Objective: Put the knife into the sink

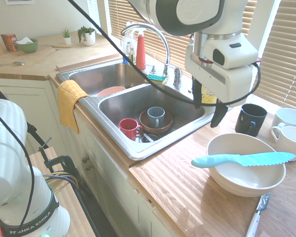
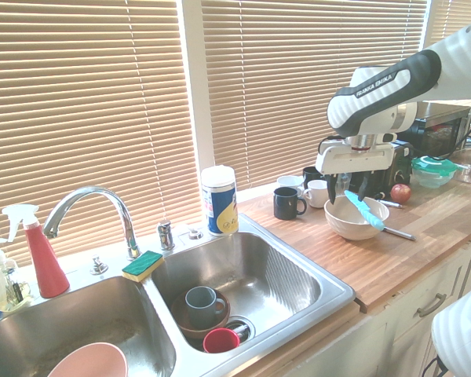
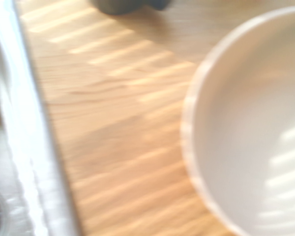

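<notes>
First exterior view: the long turquoise plastic knife (image 1: 244, 159) with the serrated edge lies flat across the rim of the round white bowl (image 1: 227, 180), handle end jutting past the rim on the sink side, blade toward the white mugs (image 1: 288, 126). The bowl stands on the wooden countertop (image 1: 187, 192), just beside the right edge of the double-basin stainless steel sink (image 1: 133, 148). The white arm's two-finger gripper (image 1: 208, 109) hangs above the counter between sink and bowl, pointing down, its dark fingers (image 1: 219, 114) spread apart and holding nothing; it is clear of the knife. A dark mug (image 1: 250, 119) sits behind the bowl. A white-handled metal utensil (image 1: 256, 217) lies on the counter near the bowl. In the near basin sit a red cup (image 1: 129, 128) and a grey mug (image 1: 156, 116) inside a brown bowl (image 1: 156, 126). A yellow cloth (image 1: 70, 101) hangs over the sink's front rim.

The second exterior view shows the gripper (image 2: 347, 188) above the bowl (image 2: 353, 220), the knife (image 2: 365, 210) resting on the rim and tilted. The curved chrome faucet (image 2: 90, 204) rises behind the basins, with a green sponge (image 2: 143, 265) beside it.

The wrist view is blurred: bowl rim (image 3: 191, 137), wood (image 3: 113, 123), and the sink's edge (image 3: 19, 123).
</notes>
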{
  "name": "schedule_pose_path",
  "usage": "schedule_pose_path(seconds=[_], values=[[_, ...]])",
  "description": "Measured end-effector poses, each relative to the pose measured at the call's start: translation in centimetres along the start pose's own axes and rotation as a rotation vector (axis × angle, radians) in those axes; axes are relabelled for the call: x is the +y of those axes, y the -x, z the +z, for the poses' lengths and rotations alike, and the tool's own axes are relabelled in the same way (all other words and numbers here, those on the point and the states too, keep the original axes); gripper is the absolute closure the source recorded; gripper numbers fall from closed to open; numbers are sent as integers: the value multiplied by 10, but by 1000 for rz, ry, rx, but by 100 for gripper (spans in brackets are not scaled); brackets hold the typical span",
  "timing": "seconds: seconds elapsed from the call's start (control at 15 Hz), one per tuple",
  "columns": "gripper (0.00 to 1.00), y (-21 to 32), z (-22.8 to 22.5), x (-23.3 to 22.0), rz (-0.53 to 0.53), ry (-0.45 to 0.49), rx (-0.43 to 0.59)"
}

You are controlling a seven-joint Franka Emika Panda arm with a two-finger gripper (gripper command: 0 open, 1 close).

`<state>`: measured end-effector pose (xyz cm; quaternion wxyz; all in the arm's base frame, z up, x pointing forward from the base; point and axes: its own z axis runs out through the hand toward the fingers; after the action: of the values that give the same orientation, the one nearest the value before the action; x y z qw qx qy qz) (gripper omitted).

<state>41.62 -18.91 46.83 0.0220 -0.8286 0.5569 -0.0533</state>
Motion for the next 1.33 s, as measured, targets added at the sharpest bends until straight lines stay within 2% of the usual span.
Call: schedule_pose_path(seconds=[0.47, 0.93, 1.0, 1.33], values=[[0, -29, 33, 43, 65, 27, -14], [0, -53, 62, 48, 58, 27, 9], [100, -57, 65, 46, 53, 28, 12], [100, -68, 68, 32, 25, 16, 26]])
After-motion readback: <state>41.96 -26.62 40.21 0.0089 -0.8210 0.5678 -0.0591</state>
